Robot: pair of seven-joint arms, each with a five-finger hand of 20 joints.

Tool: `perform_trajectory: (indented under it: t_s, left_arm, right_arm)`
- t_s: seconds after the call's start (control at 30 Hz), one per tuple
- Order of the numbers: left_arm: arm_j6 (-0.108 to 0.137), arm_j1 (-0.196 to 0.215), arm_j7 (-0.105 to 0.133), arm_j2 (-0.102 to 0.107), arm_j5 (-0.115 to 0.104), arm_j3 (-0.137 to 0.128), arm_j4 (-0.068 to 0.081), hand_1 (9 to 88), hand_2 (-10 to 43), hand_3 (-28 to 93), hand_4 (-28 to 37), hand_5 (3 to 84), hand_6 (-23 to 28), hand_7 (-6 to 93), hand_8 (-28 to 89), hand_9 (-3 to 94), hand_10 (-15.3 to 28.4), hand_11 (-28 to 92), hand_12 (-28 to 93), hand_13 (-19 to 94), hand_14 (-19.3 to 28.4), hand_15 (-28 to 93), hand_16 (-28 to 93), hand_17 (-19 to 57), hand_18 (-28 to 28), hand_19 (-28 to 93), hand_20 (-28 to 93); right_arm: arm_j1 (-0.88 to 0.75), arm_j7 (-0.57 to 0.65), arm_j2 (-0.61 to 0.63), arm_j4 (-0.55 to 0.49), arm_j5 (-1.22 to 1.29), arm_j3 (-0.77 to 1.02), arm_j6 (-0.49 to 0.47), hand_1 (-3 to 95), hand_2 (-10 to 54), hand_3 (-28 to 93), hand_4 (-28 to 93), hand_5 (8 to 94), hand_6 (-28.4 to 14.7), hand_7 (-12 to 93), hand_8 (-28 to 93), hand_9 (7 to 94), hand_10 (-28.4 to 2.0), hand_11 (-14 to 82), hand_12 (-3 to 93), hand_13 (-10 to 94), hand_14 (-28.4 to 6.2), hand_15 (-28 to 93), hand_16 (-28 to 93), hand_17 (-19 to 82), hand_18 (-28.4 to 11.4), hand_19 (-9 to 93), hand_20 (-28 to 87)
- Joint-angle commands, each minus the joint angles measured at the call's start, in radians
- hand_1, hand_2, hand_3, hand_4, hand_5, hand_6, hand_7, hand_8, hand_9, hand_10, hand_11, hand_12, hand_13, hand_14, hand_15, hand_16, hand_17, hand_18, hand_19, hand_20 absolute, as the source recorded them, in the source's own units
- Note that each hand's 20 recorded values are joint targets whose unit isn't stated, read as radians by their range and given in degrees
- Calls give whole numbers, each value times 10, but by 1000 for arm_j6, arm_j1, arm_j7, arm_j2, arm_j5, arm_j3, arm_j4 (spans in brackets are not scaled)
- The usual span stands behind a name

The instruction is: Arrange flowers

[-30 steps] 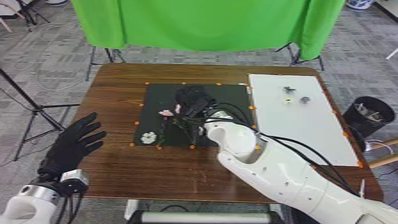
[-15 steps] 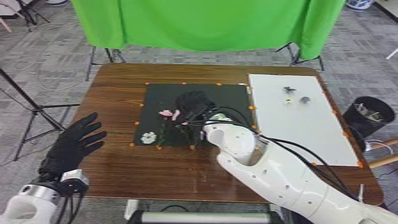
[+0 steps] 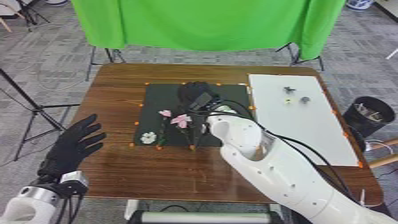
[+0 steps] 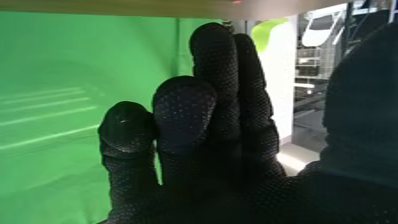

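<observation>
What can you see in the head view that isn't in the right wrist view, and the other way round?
Head view: two pink flowers and a white flower on a black mat, the white sheet, the bin and the left robot hand.

Right wrist view: pale streaks of light and, close up, the dotted fabric on the right robot hand.

Both: that same right hand, the green cloth and, it seems, the table.
</observation>
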Motion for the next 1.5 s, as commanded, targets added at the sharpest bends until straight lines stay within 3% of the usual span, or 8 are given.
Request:
perform_trajectory:
  t_s: [0.03,0.2,0.33,0.5,0.7,1.03,1.27,1.5]
  left_arm:
    - [18,37,19,-7,-8,-14,-14,247,-12,698,-245,256,25,208,-109,211,121,213,155,185,163,301,-9,-94,228,419,68]
    - [26,50,31,-9,-13,-19,-18,247,-12,698,-246,256,25,208,-110,211,120,214,155,186,164,302,-9,-93,228,418,67]
    - [35,64,41,-9,-16,-25,-24,248,-11,698,-246,256,25,207,-110,211,120,214,154,185,164,301,-10,-93,228,418,67]
    - [40,71,45,-10,-19,-28,-26,248,-12,698,-245,256,25,208,-110,211,121,214,154,186,164,300,-10,-93,229,419,67]
    - [44,77,51,-5,-22,-27,-27,247,-11,699,-245,255,24,210,-111,210,121,215,155,185,164,301,-9,-93,228,418,66]
    - [46,87,53,4,-30,-27,-29,248,-12,699,-245,255,24,208,-110,211,121,214,155,186,163,300,-10,-93,228,419,67]
    - [50,93,62,10,-34,-28,-31,248,-12,699,-245,255,24,206,-109,210,123,212,155,185,164,301,-9,-94,228,419,68]
    - [49,86,57,7,-33,-25,-29,247,-12,700,-245,255,24,207,-110,211,121,212,155,186,163,301,-9,-94,229,419,67]
  right_arm:
    - [-14,33,74,-63,2,65,-6,249,-95,838,-282,531,-1,432,-168,627,-93,393,268,657,-55,768,281,344,-195,931,518]
    - [-13,106,166,-56,27,107,-4,260,-95,843,-282,479,-21,419,-169,560,-112,384,251,625,-63,776,274,336,-193,931,509]
    - [-10,198,243,-38,33,135,-83,257,-95,857,-283,410,-43,393,-157,470,-128,347,233,575,-78,781,255,313,-196,920,502]
    - [4,272,332,18,104,148,-110,242,-95,873,-283,280,-86,317,-121,313,-162,259,227,436,-107,742,185,244,-206,855,492]
    - [5,325,402,72,182,163,-102,232,-95,873,-282,218,-111,236,-79,241,-182,171,232,379,-123,735,145,210,-209,817,492]
    - [7,340,437,140,205,120,30,261,-95,887,-281,283,-76,283,-110,383,-165,185,197,495,-92,709,170,249,-213,838,491]
    - [5,311,422,148,196,134,-23,299,-95,880,-282,419,-30,369,-156,537,-118,260,192,602,-63,694,207,278,-207,859,488]
    - [33,287,414,183,209,102,-35,307,-95,883,-283,419,-26,378,-158,534,-118,261,196,604,-60,689,221,281,-205,861,488]
